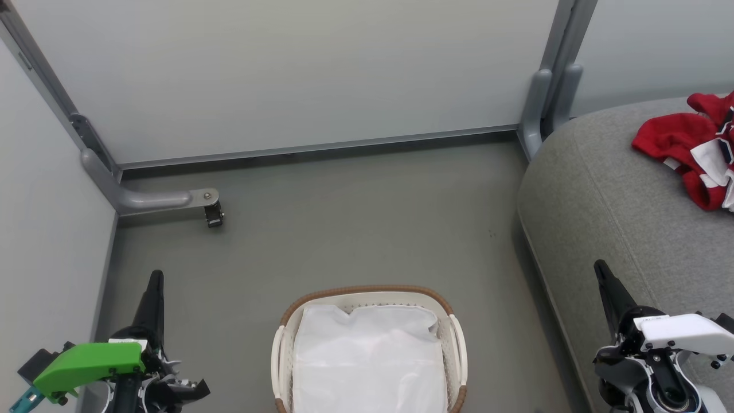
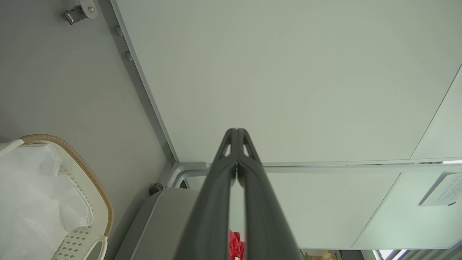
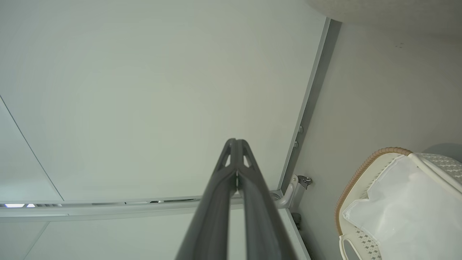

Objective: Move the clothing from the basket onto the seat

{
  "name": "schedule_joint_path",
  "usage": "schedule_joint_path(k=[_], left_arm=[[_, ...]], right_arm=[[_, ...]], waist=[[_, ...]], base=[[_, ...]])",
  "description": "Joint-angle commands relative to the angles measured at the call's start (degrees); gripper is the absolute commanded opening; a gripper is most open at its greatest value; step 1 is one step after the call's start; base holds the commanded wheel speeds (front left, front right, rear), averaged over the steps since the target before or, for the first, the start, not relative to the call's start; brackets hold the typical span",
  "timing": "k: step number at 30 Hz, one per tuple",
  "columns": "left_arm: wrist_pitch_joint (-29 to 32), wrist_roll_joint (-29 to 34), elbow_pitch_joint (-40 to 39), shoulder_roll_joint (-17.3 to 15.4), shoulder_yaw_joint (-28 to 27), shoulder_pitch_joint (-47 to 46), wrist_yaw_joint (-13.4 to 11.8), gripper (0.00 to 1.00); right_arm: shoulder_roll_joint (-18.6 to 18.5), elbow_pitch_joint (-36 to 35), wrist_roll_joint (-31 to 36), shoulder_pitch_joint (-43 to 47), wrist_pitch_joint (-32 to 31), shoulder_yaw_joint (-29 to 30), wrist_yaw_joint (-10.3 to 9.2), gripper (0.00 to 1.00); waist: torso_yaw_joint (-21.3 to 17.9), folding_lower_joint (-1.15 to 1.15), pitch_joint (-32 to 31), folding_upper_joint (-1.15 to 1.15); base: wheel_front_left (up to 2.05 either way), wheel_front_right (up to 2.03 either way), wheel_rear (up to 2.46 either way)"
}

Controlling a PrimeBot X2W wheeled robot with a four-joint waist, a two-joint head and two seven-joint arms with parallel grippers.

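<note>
The red clothing [image 1: 691,150] with white panels lies crumpled on the grey seat [image 1: 608,183] at the right; a scrap of it [image 2: 236,245] shows far beyond the left fingers in the left wrist view. The white basket [image 1: 456,338] with a brown rim stands on the floor at the bottom centre, a plain white plastic liner [image 1: 367,358] covering its inside. The basket also appears in the left wrist view [image 2: 95,180] and in the right wrist view [image 3: 355,177]. My left gripper [image 1: 156,276] is shut and empty, left of the basket. My right gripper [image 1: 599,267] is shut and empty over the seat's front edge.
Pale partition walls [image 1: 287,74] close off the back and left, with grey metal feet [image 1: 149,199] and a small caster [image 1: 214,215] on the floor. Another grey post foot [image 1: 539,109] stands by the seat. Grey floor [image 1: 355,223] lies between basket and wall.
</note>
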State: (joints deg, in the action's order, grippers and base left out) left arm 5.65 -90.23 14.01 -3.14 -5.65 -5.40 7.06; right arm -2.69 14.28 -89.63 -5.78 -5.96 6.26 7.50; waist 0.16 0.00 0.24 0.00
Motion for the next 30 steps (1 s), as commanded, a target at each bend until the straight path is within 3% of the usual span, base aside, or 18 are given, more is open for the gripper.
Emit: schedule_joint_path(k=[1,30], left_arm=[[0.36,-1.10,0.02,-0.04,-0.50,-1.06,0.45,0.00],[0.91,-2.28,0.08,0.11,-0.92,-1.12,0.57,0.00]], right_arm=[[-0.34,-0.31,-1.25,-0.59,-0.26,0.21,-0.02,0.00],[-0.35,-0.39,-2.89,-0.64,-0.74,0.37,-0.02,0.00]], waist=[[-0.03,0.00,-0.01,0.00],[-0.16,0.00,-0.06,0.00]], base=[[0.00,0.00,0.00],[0.00,0.00,0.00]])
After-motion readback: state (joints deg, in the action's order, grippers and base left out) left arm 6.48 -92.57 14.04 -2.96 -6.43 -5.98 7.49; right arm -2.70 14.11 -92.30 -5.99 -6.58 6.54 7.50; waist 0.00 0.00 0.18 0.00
